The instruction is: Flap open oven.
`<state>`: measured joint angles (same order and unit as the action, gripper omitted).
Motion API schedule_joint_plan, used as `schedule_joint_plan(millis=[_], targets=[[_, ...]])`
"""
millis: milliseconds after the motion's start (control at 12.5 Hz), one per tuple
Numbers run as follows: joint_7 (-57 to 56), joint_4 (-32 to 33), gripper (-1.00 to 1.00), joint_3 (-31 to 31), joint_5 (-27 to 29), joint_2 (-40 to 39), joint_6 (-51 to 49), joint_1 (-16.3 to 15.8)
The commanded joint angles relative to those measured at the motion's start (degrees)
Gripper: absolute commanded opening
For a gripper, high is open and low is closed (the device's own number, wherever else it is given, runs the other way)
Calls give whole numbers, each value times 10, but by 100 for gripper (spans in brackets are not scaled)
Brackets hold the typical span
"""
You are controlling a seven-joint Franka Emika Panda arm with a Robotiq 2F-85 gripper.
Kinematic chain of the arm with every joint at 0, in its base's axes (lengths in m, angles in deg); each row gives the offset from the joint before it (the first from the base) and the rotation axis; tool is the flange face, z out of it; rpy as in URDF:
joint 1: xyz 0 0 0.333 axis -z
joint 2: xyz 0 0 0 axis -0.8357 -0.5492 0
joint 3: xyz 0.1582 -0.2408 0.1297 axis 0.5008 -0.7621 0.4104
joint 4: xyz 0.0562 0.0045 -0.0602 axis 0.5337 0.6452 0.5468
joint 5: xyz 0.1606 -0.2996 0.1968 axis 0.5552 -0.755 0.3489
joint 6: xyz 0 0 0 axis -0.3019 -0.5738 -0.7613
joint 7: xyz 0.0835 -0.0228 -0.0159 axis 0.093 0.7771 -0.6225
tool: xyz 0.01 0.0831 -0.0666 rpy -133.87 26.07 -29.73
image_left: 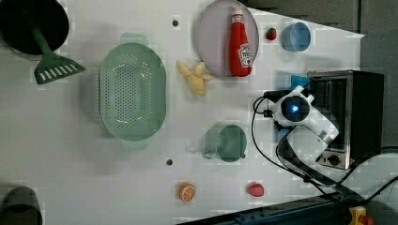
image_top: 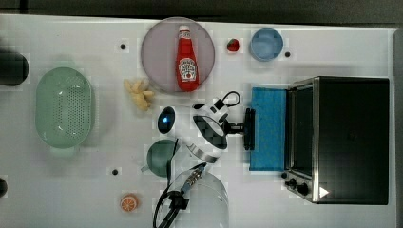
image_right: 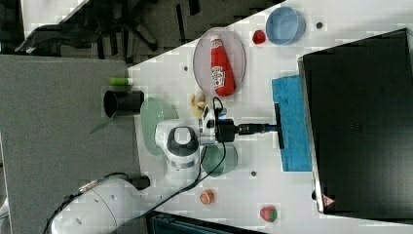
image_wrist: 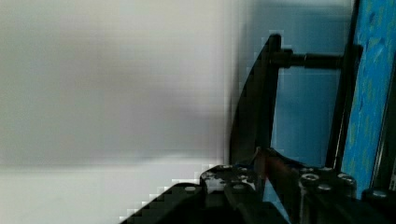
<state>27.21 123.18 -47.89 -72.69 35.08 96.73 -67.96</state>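
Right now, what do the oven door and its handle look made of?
The oven door looks like opaque blue plastic or foam: flat, mottled, speckled. Its bar handle looks like matte black plastic or coated metal; I can't tell which. The oven body seems black sheet metal with a silvery front frame.

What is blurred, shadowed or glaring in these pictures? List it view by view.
Wrist view: the pale background is smeared soft, while the oven door's black handle stays fairly crisp. Top view: the arm's blue light glows bright, and the green colander casts a soft shadow on the table. Right view: the oven's black top reads flat and dark.
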Motion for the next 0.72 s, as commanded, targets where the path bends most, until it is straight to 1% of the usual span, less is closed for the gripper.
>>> schedule_joint_plan(millis=[80,400,560,720], targets=[[31,-56,-65,12,78,60,21,0],[31,-79,-65,11,295,169,-2,1],[31,-89,-65,8,390,233,-56,1],[31,-113,-65,-1,469,293,-143,5]])
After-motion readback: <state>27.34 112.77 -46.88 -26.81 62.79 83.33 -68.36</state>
